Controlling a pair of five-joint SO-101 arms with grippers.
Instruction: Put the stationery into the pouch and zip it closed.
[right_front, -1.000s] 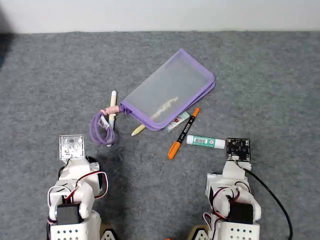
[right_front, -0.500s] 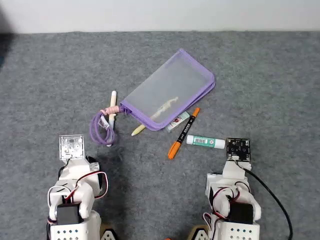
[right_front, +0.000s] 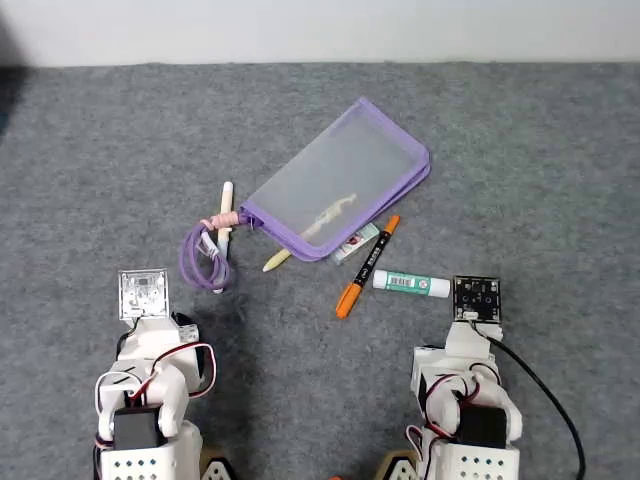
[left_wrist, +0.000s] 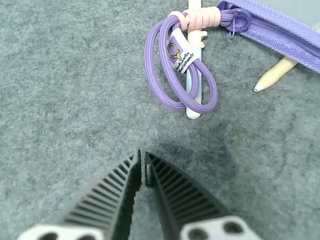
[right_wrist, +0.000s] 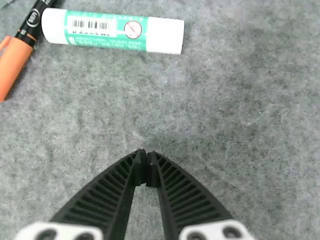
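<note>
Pouch lying flat, pale shape inside, glue stick outside

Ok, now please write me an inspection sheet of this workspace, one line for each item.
Surface: grey felt mat, flat.
Job's things: purple pouch lying flat, its looped cord across a white pen; cream pen partly under its edge; orange marker and glue stick beside it.
Clutter: nothing seen.
Grippers: left gripper shut, empty, near the cord; right gripper shut, empty, near the glue stick.
Cables: red wires on left arm; black cable from right arm.
Surroundings: pale wall behind.
</note>
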